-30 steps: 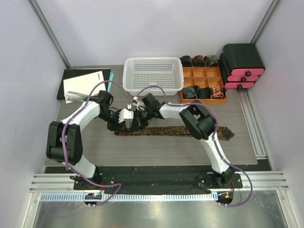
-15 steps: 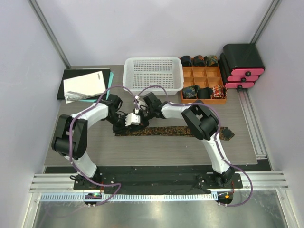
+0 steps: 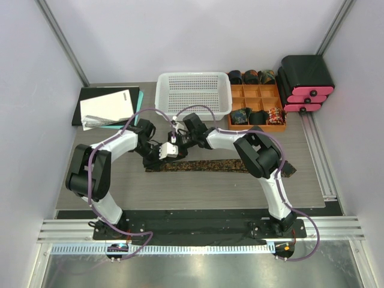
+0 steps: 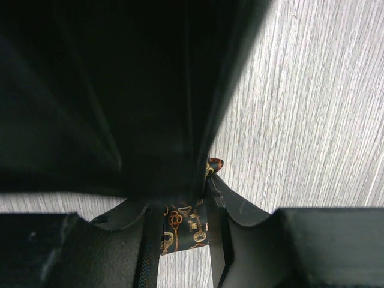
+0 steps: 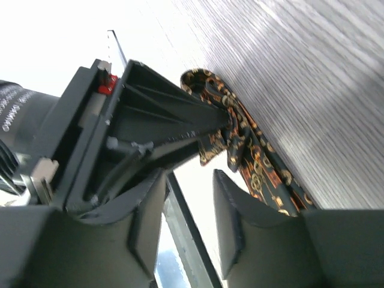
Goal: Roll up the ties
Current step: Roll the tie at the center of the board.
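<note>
Grey wood-grain table [image 3: 198,189], tie [image 3: 207,164] lies flat across middle, left to right. Top view: both arms meet over tie's left end, jaws too small to judge. Left wrist cam: left gripper [image 4: 180,231] narrow, patterned fabric pinched betw. fingers. Right wrist cam: right gripper [image 5: 187,198] spread apart, nothing betw. fingers, curled tie end just ahead. Wide end partly hidden behind right arm [image 3: 264,162].
</note>
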Robot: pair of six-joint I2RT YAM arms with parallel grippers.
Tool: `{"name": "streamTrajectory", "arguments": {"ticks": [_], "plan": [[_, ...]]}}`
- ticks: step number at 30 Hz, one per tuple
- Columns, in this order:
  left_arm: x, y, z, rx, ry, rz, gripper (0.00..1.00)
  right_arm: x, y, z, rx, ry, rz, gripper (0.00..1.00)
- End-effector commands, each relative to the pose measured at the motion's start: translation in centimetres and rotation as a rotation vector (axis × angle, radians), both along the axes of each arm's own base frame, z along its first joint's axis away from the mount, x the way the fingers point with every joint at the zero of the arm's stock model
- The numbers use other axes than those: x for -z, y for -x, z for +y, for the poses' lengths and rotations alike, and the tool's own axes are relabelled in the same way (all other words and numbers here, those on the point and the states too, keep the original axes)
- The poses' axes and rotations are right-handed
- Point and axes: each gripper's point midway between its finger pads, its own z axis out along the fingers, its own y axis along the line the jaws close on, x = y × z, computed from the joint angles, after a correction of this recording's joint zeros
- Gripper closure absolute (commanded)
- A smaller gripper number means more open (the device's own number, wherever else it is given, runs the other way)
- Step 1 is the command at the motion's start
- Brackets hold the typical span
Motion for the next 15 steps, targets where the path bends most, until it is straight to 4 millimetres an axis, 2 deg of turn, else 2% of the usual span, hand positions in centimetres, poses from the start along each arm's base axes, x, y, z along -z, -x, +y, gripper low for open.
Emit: {"name": "streamTrajectory", "arguments": {"ticks": [1,10,15], "plan": [[0.5,-0.9,0.1,-0.005,-0.027,-0.015,0.67,-0.4,-0.9,1.4,-0.003,-0.012,-0.065,0.50],[0.6,-0.9,0.1,-0.007,-0.030,-0.009,0.67,0.7,0.4,2.1,-0.042,0.008,-0.067,0.50],[0.6,-0.9,0.1,-0.008,-0.030,-0.008,0.66,2.1,0.5,2.1,-0.042,0.035,-0.066,0.52]]}}
